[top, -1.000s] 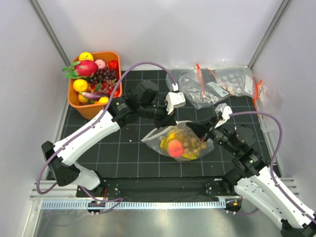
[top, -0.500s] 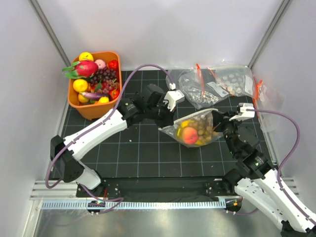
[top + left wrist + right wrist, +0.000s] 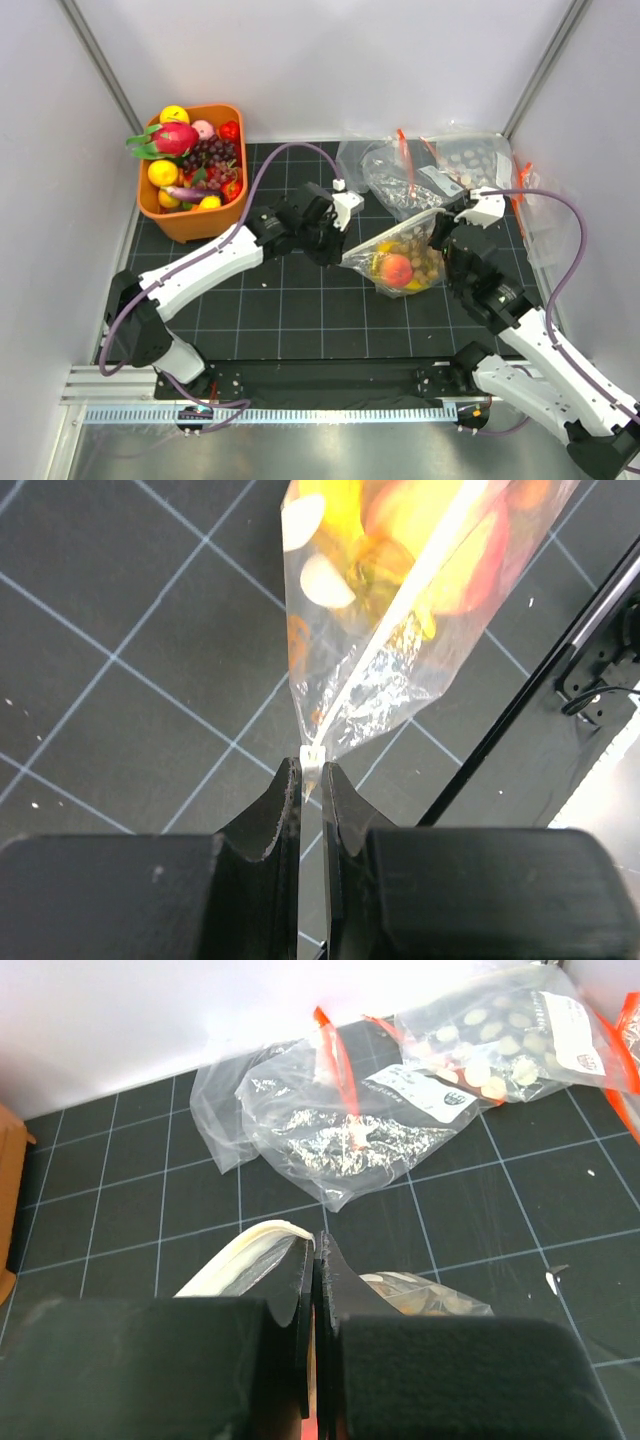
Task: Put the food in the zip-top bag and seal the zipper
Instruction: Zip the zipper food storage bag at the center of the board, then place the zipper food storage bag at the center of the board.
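Observation:
The clear zip-top bag hangs above the mat between my two grippers, stretched along its mouth edge. Inside it show the pink-orange peach, the yellow banana bunch and the brown balls. My left gripper is shut on the bag's left corner; in the left wrist view the pale zipper end sits pinched between the jaws, with the bag beyond. My right gripper is shut on the bag's right end; in the right wrist view the pale zipper strip curls off left of the jaws.
An orange bin of toy fruit, with the magenta dragon fruit and dark grapes, stands at the back left. Other clear bags with orange-red zippers lie at the back right, one holding round pieces.
The left gripper lowered its end of the bag. The right gripper swung out toward the back right, pulling the mouth edge taut.

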`<act>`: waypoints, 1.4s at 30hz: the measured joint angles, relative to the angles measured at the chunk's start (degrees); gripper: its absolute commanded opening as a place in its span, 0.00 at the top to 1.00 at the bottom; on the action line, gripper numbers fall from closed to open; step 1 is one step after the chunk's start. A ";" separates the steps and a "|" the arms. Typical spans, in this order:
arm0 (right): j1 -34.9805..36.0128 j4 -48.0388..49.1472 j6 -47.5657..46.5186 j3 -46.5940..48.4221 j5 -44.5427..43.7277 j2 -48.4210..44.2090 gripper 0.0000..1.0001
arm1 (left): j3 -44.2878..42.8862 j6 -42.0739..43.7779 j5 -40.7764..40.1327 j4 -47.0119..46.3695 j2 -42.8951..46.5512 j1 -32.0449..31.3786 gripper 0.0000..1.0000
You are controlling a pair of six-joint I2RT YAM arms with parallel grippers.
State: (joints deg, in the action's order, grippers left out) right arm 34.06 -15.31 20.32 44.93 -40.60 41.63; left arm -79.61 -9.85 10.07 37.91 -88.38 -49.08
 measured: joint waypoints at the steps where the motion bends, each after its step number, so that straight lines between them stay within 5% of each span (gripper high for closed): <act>1: 0.04 -0.13 0.04 0.15 0.04 0.31 0.99 | 0.74 -0.24 -0.13 -0.17 0.35 0.00 1.00; 11: 0.22 0.09 0.35 0.92 1.88 1.14 0.99 | 3.21 -1.77 -3.48 0.26 6.38 0.00 1.00; 20: -0.55 3.93 -0.70 6.71 14.67 7.54 0.99 | 0.15 -4.61 -9.55 8.70 13.51 1.11 1.00; 33: 0.22 15.80 4.09 17.99 34.97 38.60 0.99 | 10.01 -15.41 -8.92 8.61 21.68 28.89 0.99; 35: 0.39 17.44 5.51 20.39 36.79 42.91 0.91 | 10.56 -15.98 -8.59 8.55 23.56 30.88 1.00; 36: 0.57 18.23 6.05 21.94 37.62 44.98 0.80 | 10.64 -16.37 -8.50 8.61 24.46 31.69 0.99; 37: 0.74 18.29 6.54 23.52 38.38 46.66 0.50 | 10.64 -16.65 -8.55 8.63 25.16 32.28 0.91; 39: 1.29 17.88 7.13 29.09 39.50 51.19 0.38 | 10.67 -16.87 -8.79 8.63 26.03 33.29 0.42; 41: 1.88 16.98 7.06 33.62 39.67 53.99 0.23 | 10.67 -16.90 -9.60 8.68 26.34 33.88 0.07; 42: 2.19 16.79 6.73 34.62 39.58 54.42 0.03 | 10.67 -17.51 -10.21 8.72 26.45 33.97 0.01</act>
State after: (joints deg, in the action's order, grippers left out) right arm 36.25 1.48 27.05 79.55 -1.02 96.05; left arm -68.95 -27.35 -0.14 46.63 -61.93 -15.11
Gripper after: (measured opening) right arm 0.709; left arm 0.768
